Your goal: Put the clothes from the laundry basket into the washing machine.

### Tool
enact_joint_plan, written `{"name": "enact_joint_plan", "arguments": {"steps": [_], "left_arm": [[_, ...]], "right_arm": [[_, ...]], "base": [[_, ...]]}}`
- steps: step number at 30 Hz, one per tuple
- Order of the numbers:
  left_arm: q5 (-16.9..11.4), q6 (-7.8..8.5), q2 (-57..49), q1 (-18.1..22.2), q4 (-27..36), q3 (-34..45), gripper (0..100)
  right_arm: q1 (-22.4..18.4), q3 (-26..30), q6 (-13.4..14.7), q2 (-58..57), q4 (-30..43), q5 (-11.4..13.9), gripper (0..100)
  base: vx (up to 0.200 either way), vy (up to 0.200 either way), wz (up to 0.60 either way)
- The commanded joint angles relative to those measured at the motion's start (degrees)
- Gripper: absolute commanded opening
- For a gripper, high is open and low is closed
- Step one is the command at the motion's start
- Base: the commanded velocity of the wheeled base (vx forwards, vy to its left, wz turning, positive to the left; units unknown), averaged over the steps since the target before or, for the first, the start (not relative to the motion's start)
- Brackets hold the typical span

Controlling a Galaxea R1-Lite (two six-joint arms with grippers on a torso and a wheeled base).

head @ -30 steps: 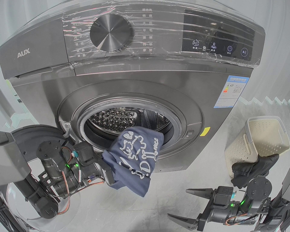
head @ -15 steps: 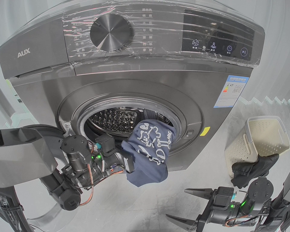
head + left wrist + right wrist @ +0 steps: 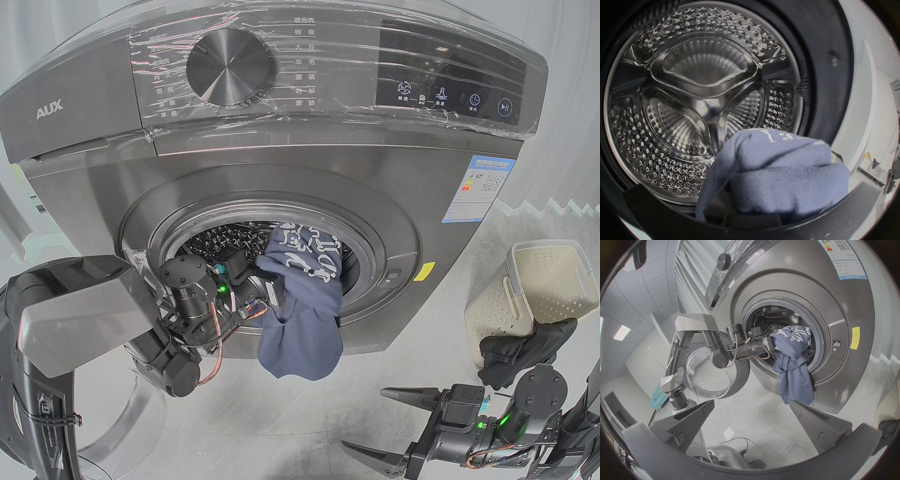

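Pale grey marbled floor (image 3: 250, 431) underfoot, a small white square (image 3: 728, 433) and a thin cable (image 3: 742, 440) lying on it.

One washing machine (image 3: 94, 187), one laundry basket (image 3: 550, 281), one navy shirt (image 3: 306, 312), one black garment (image 3: 525, 350).

I'm seeing the shirt (image 3: 306, 312) draping over my left gripper (image 3: 279, 294), hiding its tip. My right arm (image 3: 537, 390) is beside the near end of the dark garment (image 3: 522, 350) hanging from the basket (image 3: 550, 281).
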Motion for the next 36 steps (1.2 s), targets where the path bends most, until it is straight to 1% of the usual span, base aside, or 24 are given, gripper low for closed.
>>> {"name": "enact_joint_plan", "arguments": {"steps": [1, 6, 10, 12, 13, 14, 17, 21, 26, 27, 29, 32, 33, 34, 36], "left_arm": [[2.29, -1.07, 5.13, 0.43, 2.23, -8.00, 0], [2.29, -1.07, 7.42, 0.69, 6.36, -13.45, 0], [2.29, -1.07, 8.56, 2.10, 10.05, -17.49, 0], [2.38, -1.15, 9.35, 2.72, 12.07, -20.74, 0], [2.38, -1.15, 9.35, 2.80, 12.16, -21.00, 0], [2.73, -1.15, 10.05, 3.24, 13.83, -23.99, 0], [4.93, -1.24, 11.55, 3.68, 15.85, -28.74, 0], [6.95, -1.33, 13.31, 3.68, 16.46, -34.01, 0], [7.30, -1.95, 13.48, 3.68, 16.46, -34.36, 0], [7.30, -2.03, 13.39, 3.77, 16.29, -33.92, 100], [7.30, -2.39, 13.13, 3.86, 16.20, -33.31, 100], [7.39, -4.67, 11.02, 3.68, 16.73, -30.50, 100], [7.39, -4.67, 11.02, 3.68, 16.73, -30.50, 100], [6.33, -5.90, 7.42, 3.33, 18.40, -25.31, 100], [4.40, -6.69, 4.61, 2.98, 20.16, -20.57, 100]], "right_arm": [[0.22, -0.05, -0.01, 0.27, -0.01, -0.05, 100], [0.48, -0.05, -0.01, 0.36, -0.01, -0.05, 100], [0.48, -0.14, -0.01, 0.54, -0.01, -0.05, 100], [0.57, -0.05, -0.01, 0.54, -0.01, -0.05, 100], [0.66, -0.14, -0.01, 0.54, -0.01, -0.05, 100], [0.92, -0.14, 0.08, 0.54, -0.01, -0.05, 100], [1.10, -0.14, 0.08, 0.62, -0.01, -0.23, 100], [1.10, -0.14, 0.08, 0.71, -0.01, -0.23, 100], [1.10, -0.14, 0.08, 0.89, -0.01, -0.23, 100], [1.10, -0.14, 0.08, 1.06, -0.01, -0.23, 100], [1.10, -0.14, 0.17, 1.15, -0.01, -0.23, 100], [1.10, -0.14, 0.17, 1.06, -0.01, -0.23, 100], [1.10, -0.14, 0.17, 1.06, -0.01, -0.23, 100], [1.10, -0.14, 0.17, 1.06, -0.01, -0.23, 100], [1.10, -0.14, 0.17, 1.06, -0.01, -0.23, 100]], "base": [[0.000, 0.000, 0.00], [0.000, 0.000, 0.00], [0.000, 0.000, 0.00], [0.000, 0.000, 0.00], [0.000, 0.000, 0.00], [0.000, 0.000, 0.00], [0.000, 0.000, 0.00], [0.000, 0.000, 0.00], [0.000, 0.000, 0.00], [0.000, 0.000, 0.00], [0.000, 0.000, 0.00], [0.000, 0.000, 0.00], [0.000, 0.000, 0.00], [0.000, 0.000, 0.00], [0.000, 0.000, 0.00]]}}
